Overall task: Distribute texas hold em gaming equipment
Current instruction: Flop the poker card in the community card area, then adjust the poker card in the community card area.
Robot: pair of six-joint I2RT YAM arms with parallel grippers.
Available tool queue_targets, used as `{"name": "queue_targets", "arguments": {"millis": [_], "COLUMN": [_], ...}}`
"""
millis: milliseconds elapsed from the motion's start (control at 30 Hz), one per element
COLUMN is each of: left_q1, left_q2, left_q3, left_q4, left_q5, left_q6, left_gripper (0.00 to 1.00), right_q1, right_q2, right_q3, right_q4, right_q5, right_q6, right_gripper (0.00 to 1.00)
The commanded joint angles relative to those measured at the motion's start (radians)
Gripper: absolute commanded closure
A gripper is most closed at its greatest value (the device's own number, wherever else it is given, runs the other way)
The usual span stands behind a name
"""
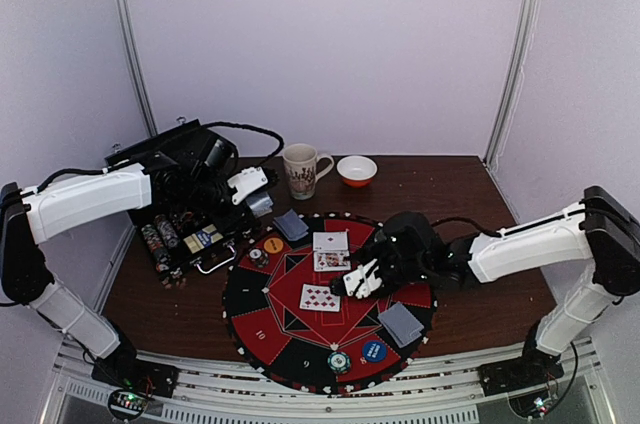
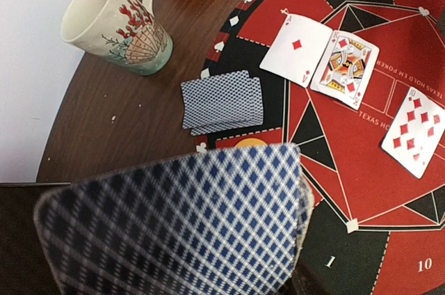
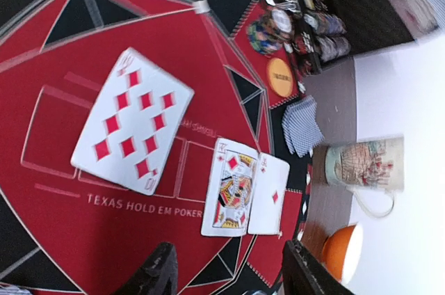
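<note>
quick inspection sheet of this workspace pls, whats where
surface: wooden table, felt mat on it
job's things: ace, king, ten of diamonds face up on mat; far pile, near pile face down; orange disc, blue disc, striped chip
clutter: mug, bowl, black case
grippers: left gripper holds deck; right gripper open, empty
cables: black cables along the arms
surroundings: pale walls, metal upright

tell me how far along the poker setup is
Done: three face-up cards and a few chips lie on the mat, two face-down piles at its edge. In hand: the left gripper holds a deck; the right gripper hangs open over the mat. Left: stacks of chips sit in the case.
</note>
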Motion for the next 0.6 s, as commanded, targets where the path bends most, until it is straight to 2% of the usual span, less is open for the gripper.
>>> {"name": "queue_targets", "arguments": {"millis": [0,100,167,200,233,267,400,567], "left_q1": [0.009,0.010,0.011,0.010,0.010,0.010,0.011,0.014], "left_q2": [0.004,0.007,0.008,0.008,0.006,0.005,0.003,-0.010], "left_q3": [0.003,0.008,0.008,0.008,0.007,0.007,0.008,-0.007], "left_q4": [0.041,0.042,0.042,0.041,0.042,0.042,0.041,0.042], "left_q5": [0.012,0.013,0.010,0.011,0.012,0.014,0.015,0.014], "left_q6": [-0.003,-0.005,-0.009,-0.010,-0.010,-0.010,-0.008,-0.007], "left_gripper": [0.59,0.59,0.59,0.59,0.59,0.59,0.59,0.59], "right_q1": [-0.006,-0.006,-0.004,-0.002,0.001,0.005,0.022,0.039], "right_q2": [-0.090,-0.049,0.015,0.051,0.086,0.117,0.235,0.377], "right_q3": [0.081,0.189,0.283,0.314,0.335,0.354,0.430,0.572], "right_q4": [-0.070,-0.198,-0.295,-0.330,-0.352,-0.369,-0.422,-0.578], "right_q5": [-0.004,-0.070,-0.100,-0.110,-0.125,-0.141,-0.170,-0.164], "right_q6": [0.580,0.931,1.039,1.080,1.106,1.117,1.090,0.991], "right_gripper": [0.45,0.40,0.34,0.26,0.07,0.01,0.00,0.00]}}
